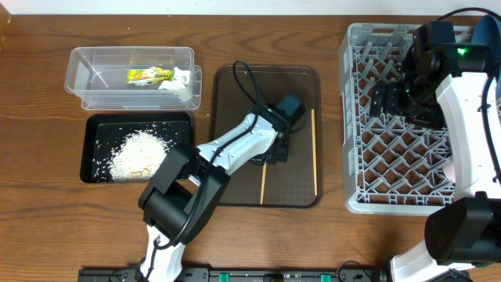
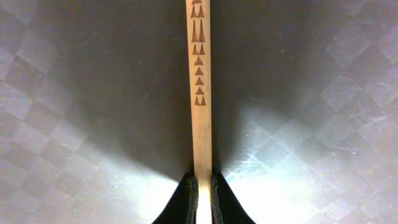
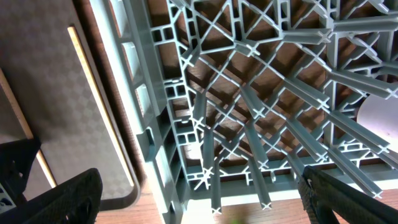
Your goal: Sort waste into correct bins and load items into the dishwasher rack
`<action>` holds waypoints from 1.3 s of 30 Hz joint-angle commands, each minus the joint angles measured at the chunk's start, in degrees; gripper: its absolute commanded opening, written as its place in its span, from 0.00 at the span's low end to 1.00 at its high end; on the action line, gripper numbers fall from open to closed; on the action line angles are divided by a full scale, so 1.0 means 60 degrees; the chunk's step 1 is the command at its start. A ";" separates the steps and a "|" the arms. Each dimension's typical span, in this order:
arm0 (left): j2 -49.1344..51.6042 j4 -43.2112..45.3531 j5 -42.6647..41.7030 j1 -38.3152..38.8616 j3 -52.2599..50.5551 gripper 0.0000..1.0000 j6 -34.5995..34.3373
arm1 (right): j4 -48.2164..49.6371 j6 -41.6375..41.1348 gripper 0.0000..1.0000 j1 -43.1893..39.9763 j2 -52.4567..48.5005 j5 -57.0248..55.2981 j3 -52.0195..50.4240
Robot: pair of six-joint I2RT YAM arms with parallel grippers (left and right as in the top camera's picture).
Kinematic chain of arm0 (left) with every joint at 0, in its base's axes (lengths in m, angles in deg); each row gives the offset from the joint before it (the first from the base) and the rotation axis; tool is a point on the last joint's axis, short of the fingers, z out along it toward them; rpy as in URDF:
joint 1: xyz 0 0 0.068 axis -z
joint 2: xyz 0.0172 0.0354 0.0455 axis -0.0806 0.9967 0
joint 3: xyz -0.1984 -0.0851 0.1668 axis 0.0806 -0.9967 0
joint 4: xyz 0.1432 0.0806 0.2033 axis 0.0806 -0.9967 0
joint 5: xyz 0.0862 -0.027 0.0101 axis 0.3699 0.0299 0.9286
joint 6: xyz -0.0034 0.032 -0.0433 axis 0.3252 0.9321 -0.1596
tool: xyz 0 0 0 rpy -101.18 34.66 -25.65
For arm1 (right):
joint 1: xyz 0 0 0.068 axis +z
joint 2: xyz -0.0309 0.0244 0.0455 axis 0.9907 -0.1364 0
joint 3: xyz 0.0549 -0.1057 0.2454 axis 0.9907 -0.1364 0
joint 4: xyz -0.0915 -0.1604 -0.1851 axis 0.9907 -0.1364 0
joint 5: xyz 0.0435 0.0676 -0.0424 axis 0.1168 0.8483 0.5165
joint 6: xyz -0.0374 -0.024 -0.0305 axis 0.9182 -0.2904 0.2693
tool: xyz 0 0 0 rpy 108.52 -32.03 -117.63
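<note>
On the brown serving tray (image 1: 297,86), my left gripper (image 1: 274,150) is shut on a wooden chopstick (image 1: 263,184). In the left wrist view the chopstick (image 2: 200,93), printed with small triangles, runs straight up from between the shut jaws of the left gripper (image 2: 202,183). A second chopstick (image 1: 315,149) lies free along the tray's right side. My right gripper (image 1: 389,98) hangs open over the grey dishwasher rack (image 1: 356,117), nothing between its fingers (image 3: 68,199). The clear tub (image 1: 78,70) holds the yellow-green wrapper (image 1: 149,75) and a white tissue (image 1: 178,81). Rice (image 1: 139,150) lies in the black tray (image 1: 88,149).
The rack's lattice floor (image 3: 261,93) fills the right wrist view, with the brown tray (image 3: 56,74) and both chopsticks to its left. A pale rounded thing (image 1: 450,168) sits inside the rack, partly hidden by the right arm. Bare wooden tabletop (image 1: 31,117) lies at far left.
</note>
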 commanded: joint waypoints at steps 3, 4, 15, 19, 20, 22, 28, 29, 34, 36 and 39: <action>0.0168 -0.0353 0.0240 -0.0484 -0.0033 0.06 -0.0011 | -0.0018 -0.0106 0.99 0.0025 -0.0036 0.0076 0.0004; 0.0047 -0.0419 0.0240 -0.0590 -0.0025 0.06 -0.0007 | -0.0018 -0.0106 0.99 0.0025 -0.0036 0.0080 0.0004; -0.2524 -0.1435 0.1253 -0.2229 -0.0025 0.06 0.0382 | -0.0076 -0.0102 0.99 0.0025 -0.0036 0.0069 0.0004; -0.3395 -0.2025 0.2069 -0.3067 -0.0025 0.07 0.0379 | -0.0080 -0.0102 0.99 0.0025 -0.0036 0.0069 0.0000; -0.3534 -0.2098 0.2065 -0.3304 -0.0025 0.06 0.0379 | -0.0080 -0.0106 0.99 0.0025 -0.0036 0.0069 0.0000; -0.3774 -0.2218 0.2055 -0.3923 -0.0029 0.06 0.0372 | -0.0080 -0.0102 0.99 0.0025 -0.0036 0.0069 0.0004; -0.3832 -0.2408 0.1111 -0.5909 -0.0098 0.06 -0.0350 | -0.0084 -0.0102 0.99 0.0025 -0.0036 0.0069 0.0004; -0.3832 -0.2404 0.0885 -0.6204 -0.0138 0.06 -0.0495 | -0.0084 -0.0102 0.99 0.0025 -0.0036 0.0069 0.0000; -0.3832 -0.2386 0.0168 -0.7617 -0.0328 0.06 -0.0849 | -0.0080 -0.0102 0.99 0.0025 -0.0036 0.0069 0.0004; -0.3832 -0.2390 0.0146 -0.8018 -0.0393 0.06 -0.0845 | -0.0080 -0.0102 0.99 0.0025 -0.0036 0.0069 0.0000; -0.3832 -0.2408 0.0033 -0.8484 -0.0452 0.06 -0.0838 | -0.0080 -0.0106 0.99 0.0025 -0.0036 0.0069 0.0004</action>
